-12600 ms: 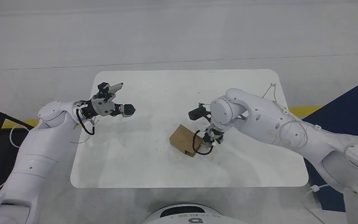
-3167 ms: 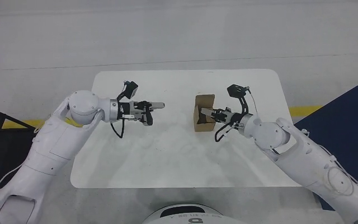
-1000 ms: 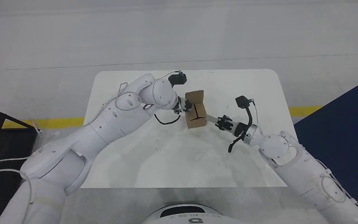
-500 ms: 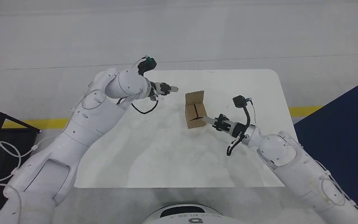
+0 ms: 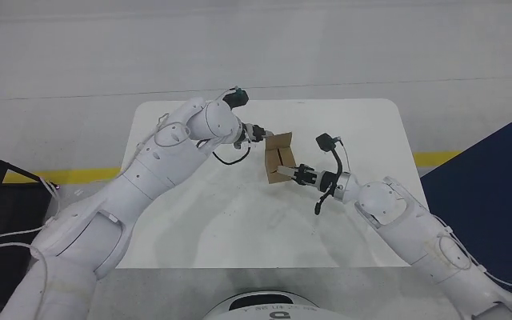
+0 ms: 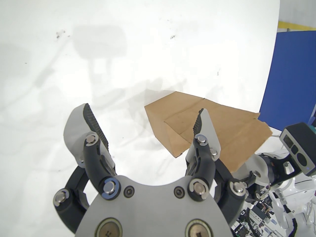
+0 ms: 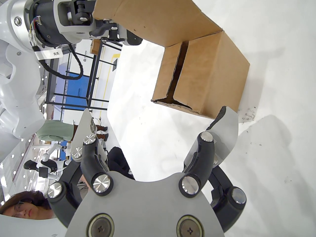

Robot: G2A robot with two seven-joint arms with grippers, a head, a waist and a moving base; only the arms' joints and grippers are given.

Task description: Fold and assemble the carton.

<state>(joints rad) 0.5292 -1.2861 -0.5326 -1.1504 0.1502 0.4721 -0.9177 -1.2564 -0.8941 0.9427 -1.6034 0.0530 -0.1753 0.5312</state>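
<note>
A: Which step is this?
B: Closing up, I'd say. The carton [image 5: 278, 160] sits on the desk [image 5: 200, 216] between the two pincers, squared into a box, with one flap [image 7: 148, 6] standing loose.
A: Anything gripped?
B: No. The left pincer [image 6: 145, 127] is spread wide and empty; the carton lies just past its fingertips. The right pincer [image 7: 155, 122] is spread and empty too, one fingertip [image 7: 229, 124] right by the carton's bottom corner. Whether it touches, I cannot tell.
A: How does the carton lie?
B: The end facing the right pincer is shut: two flaps meet there along a dark seam [image 7: 179, 67] that gapes a little. The loose flap sticks out at the far end, away from the right pincer, with the left pincer just behind it.
A: Its long axis?
B: With that flap out, roughly from one pincer to the other.
A: What does the next move need?
B: I judge the left pincer must push the loose flap over and in while the right one braces the shut end. The carton looks light and the desk smooth, so an unbraced push would likely slide it, not fold it.
</note>
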